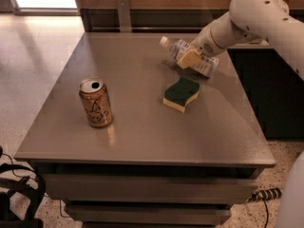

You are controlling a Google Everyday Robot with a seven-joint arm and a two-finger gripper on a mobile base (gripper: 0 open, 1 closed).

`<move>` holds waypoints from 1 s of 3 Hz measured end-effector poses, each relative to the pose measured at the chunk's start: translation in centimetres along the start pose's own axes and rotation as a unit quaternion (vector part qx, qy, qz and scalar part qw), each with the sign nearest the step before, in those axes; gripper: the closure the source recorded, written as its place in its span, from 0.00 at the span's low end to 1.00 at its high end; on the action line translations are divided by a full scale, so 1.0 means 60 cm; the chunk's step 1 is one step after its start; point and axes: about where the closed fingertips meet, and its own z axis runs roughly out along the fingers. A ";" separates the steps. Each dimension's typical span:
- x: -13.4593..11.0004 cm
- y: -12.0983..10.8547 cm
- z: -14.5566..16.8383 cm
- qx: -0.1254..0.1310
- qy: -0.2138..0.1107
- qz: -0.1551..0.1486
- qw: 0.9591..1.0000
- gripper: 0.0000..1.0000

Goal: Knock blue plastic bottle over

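The blue plastic bottle [205, 66] is tipped far over at the back right of the grey table [142, 137], nearly on its side, with its white cap [164, 41] pointing left. My gripper [189, 58], with tan pads, is closed around the bottle's middle. The white arm [247, 18] comes in from the upper right. Part of the bottle's body is hidden behind the gripper.
A gold-orange drink can [96, 103] stands upright at the front left of the table. A green and yellow sponge [181, 94] lies just in front of the bottle. A dark counter [273, 80] stands to the right. Cables lie on the floor at the lower left.
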 end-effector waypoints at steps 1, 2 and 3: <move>-0.002 -0.001 -0.002 0.000 0.000 0.000 1.000 1.00; -0.001 0.002 0.003 -0.002 0.001 0.000 1.000 0.83; -0.002 0.003 0.005 -0.003 0.001 0.000 1.000 0.59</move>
